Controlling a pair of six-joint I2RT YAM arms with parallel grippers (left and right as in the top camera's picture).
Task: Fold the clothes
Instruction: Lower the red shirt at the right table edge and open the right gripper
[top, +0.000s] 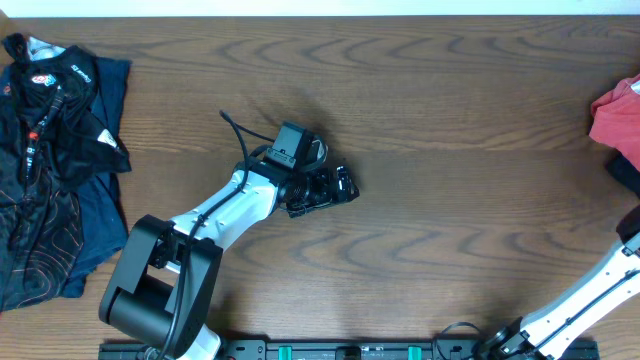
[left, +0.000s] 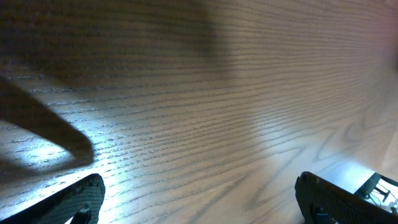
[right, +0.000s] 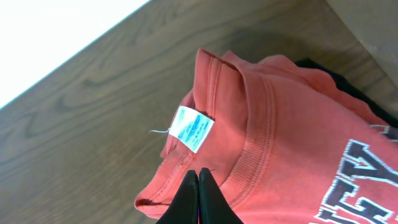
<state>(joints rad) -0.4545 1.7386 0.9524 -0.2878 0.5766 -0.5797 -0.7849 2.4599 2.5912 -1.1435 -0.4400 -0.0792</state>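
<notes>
Over the T-shirt (right: 280, 124), right pincer (right: 199, 173) points down, closed; left pincer (left: 199, 200) hovers open.

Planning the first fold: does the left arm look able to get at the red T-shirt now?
Probably not: the left gripper sits mid-table, the red T-shirt at the far right edge; only table between, nothing blocking, just far.

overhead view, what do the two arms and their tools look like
The left arm has white links, black joints, a bulky black base, a black cable and a black camera box at the wrist. The left tool is black. The right arm shows white links with black joints; the right tool has slim, tapered black fingers.
</notes>
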